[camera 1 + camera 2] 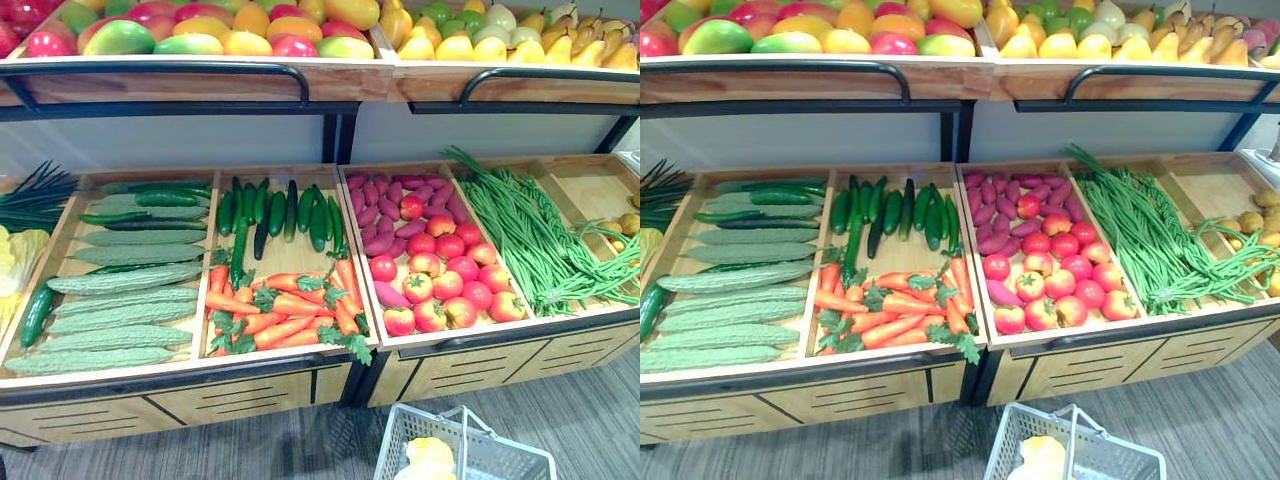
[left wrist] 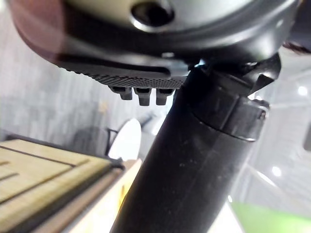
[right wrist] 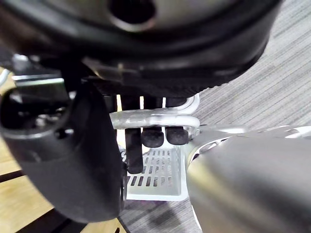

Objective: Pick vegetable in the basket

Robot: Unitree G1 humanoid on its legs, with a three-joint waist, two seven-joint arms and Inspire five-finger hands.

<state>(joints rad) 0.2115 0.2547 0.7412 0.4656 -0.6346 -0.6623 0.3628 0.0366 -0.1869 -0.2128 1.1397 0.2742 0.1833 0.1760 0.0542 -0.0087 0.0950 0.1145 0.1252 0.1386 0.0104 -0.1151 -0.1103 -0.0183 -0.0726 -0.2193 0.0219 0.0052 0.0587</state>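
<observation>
A light grey plastic basket point(image 1: 398, 440) hangs low in front of the stand, with a yellow item point(image 1: 430, 455) inside it. My right hand point(image 3: 153, 137) has its fingers curled round the basket's grey handle point(image 3: 146, 118), and the basket's mesh point(image 3: 155, 172) shows below. The stand's wooden bins hold carrots point(image 1: 285, 312), dark cucumbers point(image 1: 280, 210), bitter gourds point(image 1: 120, 300), tomatoes point(image 1: 445, 280), purple sweet potatoes point(image 1: 385, 205) and long beans point(image 1: 530, 230). My left hand point(image 2: 138, 93) hangs beside the stand's wooden corner, fingers relaxed and holding nothing.
An upper shelf of mangoes and other fruit point(image 1: 230, 30) overhangs the back of the bins behind a black rail point(image 1: 170, 70). Leafy greens point(image 1: 20, 250) lie at the far left. Grey carpet floor point(image 1: 590, 410) spreads before the stand.
</observation>
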